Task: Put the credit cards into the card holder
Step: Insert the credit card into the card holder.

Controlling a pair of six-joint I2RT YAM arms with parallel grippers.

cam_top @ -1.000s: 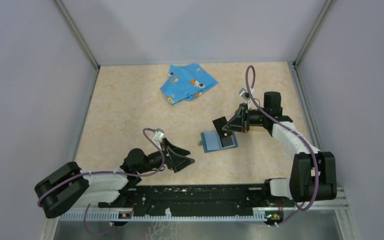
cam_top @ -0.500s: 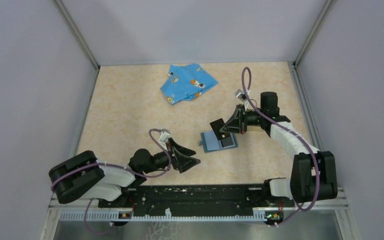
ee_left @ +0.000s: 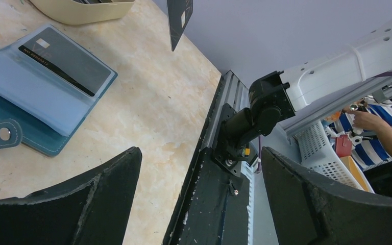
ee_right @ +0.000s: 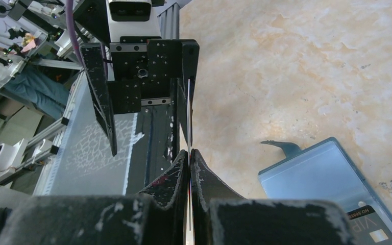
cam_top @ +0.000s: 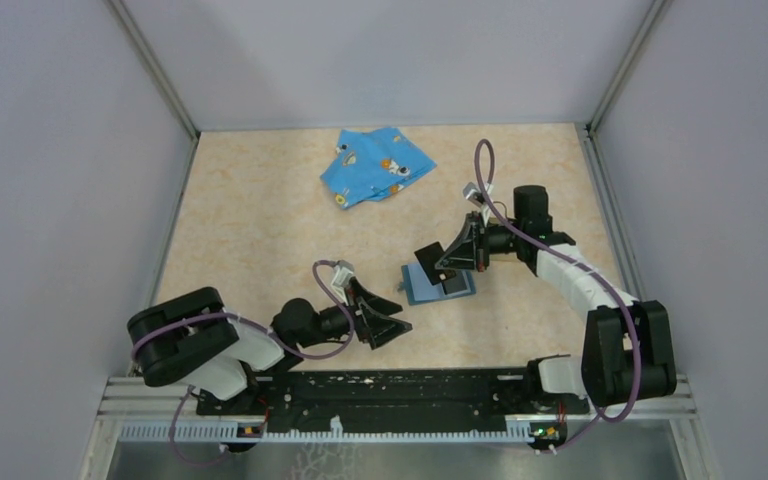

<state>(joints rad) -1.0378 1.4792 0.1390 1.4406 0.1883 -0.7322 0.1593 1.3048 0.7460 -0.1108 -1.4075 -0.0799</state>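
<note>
While the right pincer (cam_top: 447,262) is clamped tight on a credit card (cam_top: 428,257), the left pincer (cam_top: 388,325) hangs low with its jaws spread wide and nothing between them. From the right wrist the held card shows edge-on, a thin line running straight out from the pinched fingertips (ee_right: 200,171). From the left wrist it is a dark slab up in the air, tilted with one corner pointing down and seemingly clear of the table (cam_top: 260,230).

The card holder (cam_top: 426,286) lies flat and open on the table, a little right of the middle and nearer the near edge than the far one. Its pale blue inside faces up and its snap tab (ee_left: 0,134) sticks out on the left side. A second credit card (cam_top: 455,283) sits on the holder's right half. I can't tell whether it is slipped into a pocket or only resting on top. The held card is above the holder's left far corner.

The left pincer is beside the holder's near left corner, apart from it and close to the table's near edge. A tan tray (ee_left: 81,10) shows just past the holder in the left wrist view. A blue cartoon-print cloth (cam_top: 375,165) lies crumpled by the far edge, about the middle, well apart from everything else.
</note>
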